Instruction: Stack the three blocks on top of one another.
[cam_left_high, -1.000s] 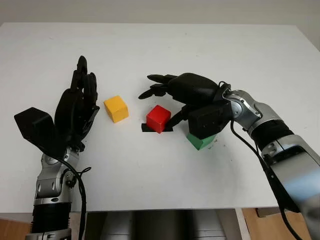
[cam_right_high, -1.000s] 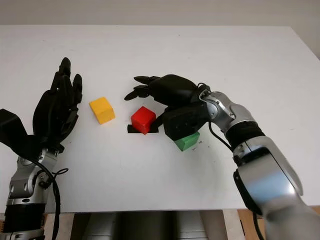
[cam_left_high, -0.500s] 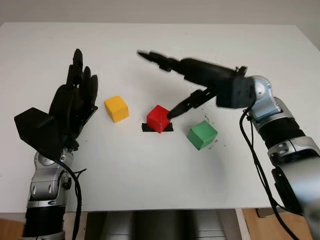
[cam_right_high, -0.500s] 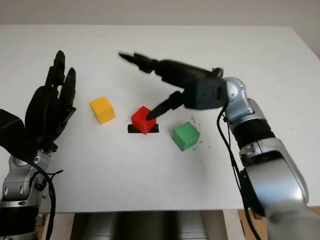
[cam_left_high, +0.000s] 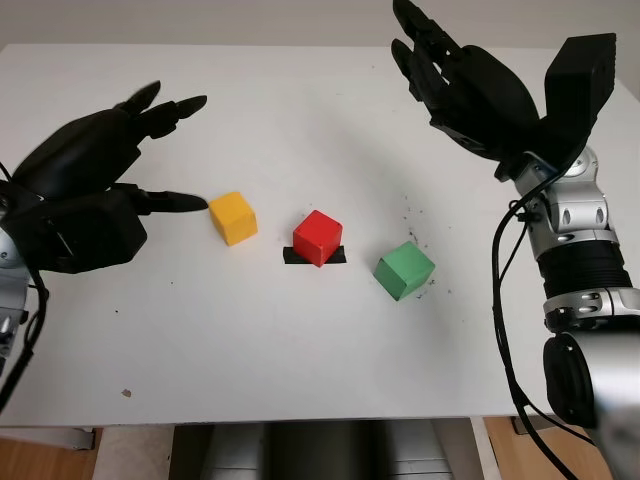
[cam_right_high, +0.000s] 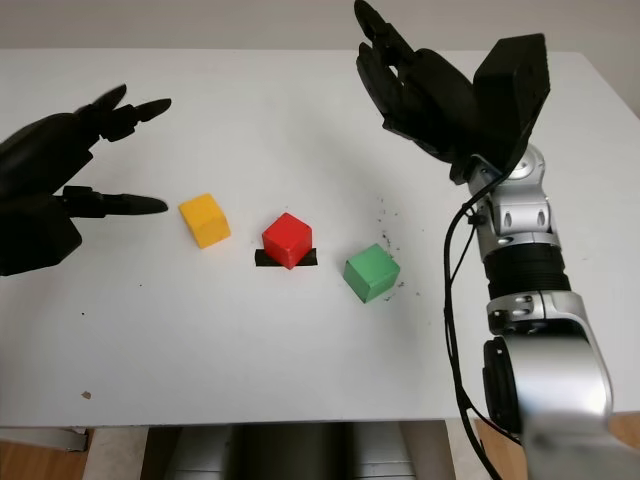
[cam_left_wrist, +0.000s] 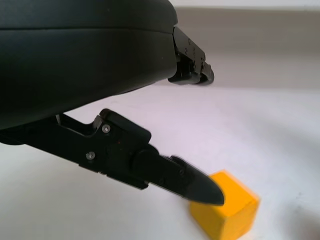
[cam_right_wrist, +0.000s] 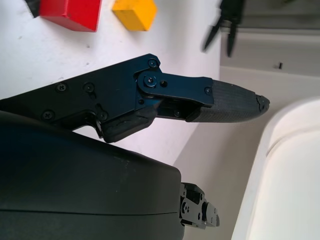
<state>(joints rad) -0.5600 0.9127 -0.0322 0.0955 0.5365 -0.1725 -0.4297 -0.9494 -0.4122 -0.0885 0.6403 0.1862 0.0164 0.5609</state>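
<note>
White table (cam_left_high: 300, 350) bears three separate blocks — left hand (cam_left_high: 85, 190), right hand (cam_left_high: 470, 85) open, empty.

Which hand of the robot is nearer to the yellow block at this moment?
The left hand. It is open beside the yellow block, its fingertips still well above the block. The right hand is open and raised over the far right of the table, beyond the red block.

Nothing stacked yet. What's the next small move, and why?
Probably lower the left hand to the yellow block: it is open with its fingertips still well above that block, while the right hand is open and raised far above the table. The red block sits on a black mark and the green block stands apart, all three separate.
</note>
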